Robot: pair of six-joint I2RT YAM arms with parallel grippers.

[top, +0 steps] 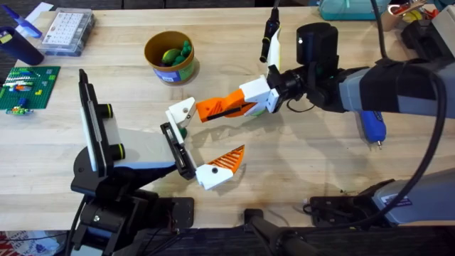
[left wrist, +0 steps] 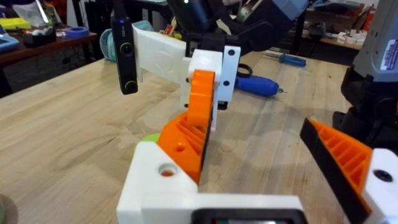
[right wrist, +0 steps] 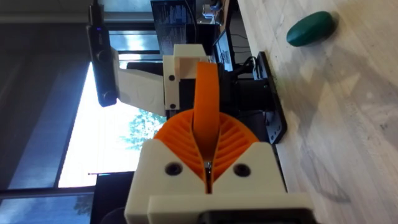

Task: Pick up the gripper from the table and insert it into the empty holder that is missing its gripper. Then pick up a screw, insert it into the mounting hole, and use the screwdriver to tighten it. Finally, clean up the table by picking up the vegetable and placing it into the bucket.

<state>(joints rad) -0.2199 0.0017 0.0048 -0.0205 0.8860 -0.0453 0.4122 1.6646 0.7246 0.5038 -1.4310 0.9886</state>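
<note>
Small orange ribbed plastic finger (top: 213, 108) is pinched in the right gripper (top: 229, 105), tip pressed to the angular white plastic holder (top: 181, 112). Left gripper (top: 190, 142) is spread wide, fingerless on that side.

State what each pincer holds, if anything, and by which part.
The right pincer is shut on the gripper, pinching one end; the other end reaches the holder. The left pincer is open, holding nothing.

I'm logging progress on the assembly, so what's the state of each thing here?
the gripper: held in the right gripper, its end at the holder
the holder: orange finger not yet seated
right gripper: shut on the gripper
left gripper: open
the screwdriver: lying on the table
the bucket: upright, toy pieces inside
the vegetable: on the table, mostly hidden
</note>
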